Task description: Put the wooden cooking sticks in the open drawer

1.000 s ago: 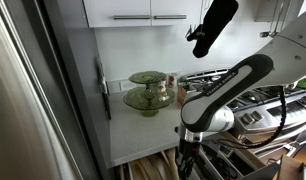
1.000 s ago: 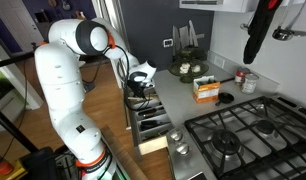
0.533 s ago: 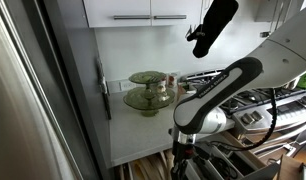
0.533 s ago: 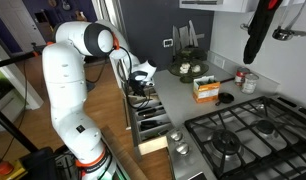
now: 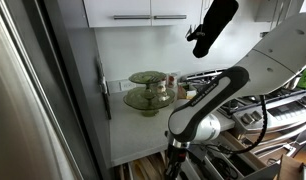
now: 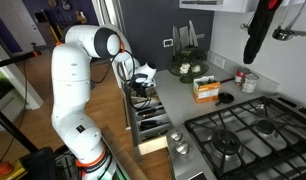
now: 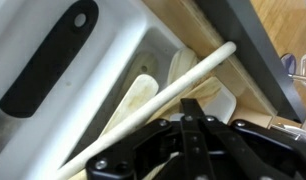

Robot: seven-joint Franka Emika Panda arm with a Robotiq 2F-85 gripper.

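Observation:
In the wrist view a long light wooden cooking stick [image 7: 183, 80] runs diagonally over the open drawer [image 7: 198, 30]. It lies right at the tips of my gripper [image 7: 190, 120], whose fingers are pressed together and hold nothing. More wooden spoons [image 7: 133, 100] lie in the compartment below. A black-handled utensil [image 7: 53, 60] lies in the white compartment beside them. In both exterior views the gripper [image 5: 178, 162] [image 6: 141, 88] hangs low over the drawer [image 6: 145, 125] [image 5: 143, 170] at the counter's edge.
A green glass tiered dish [image 5: 148, 92] [image 6: 188, 68] stands at the back of the counter. A small box [image 6: 205, 90] and a gas stove [image 6: 243, 135] lie beyond the drawer. A black mitt [image 5: 213, 25] hangs overhead. A steel fridge side [image 5: 33, 100] is close by.
The arm's elbow has swung sideways and the wrist has sunk slightly toward the drawer. The gripper stays shut.

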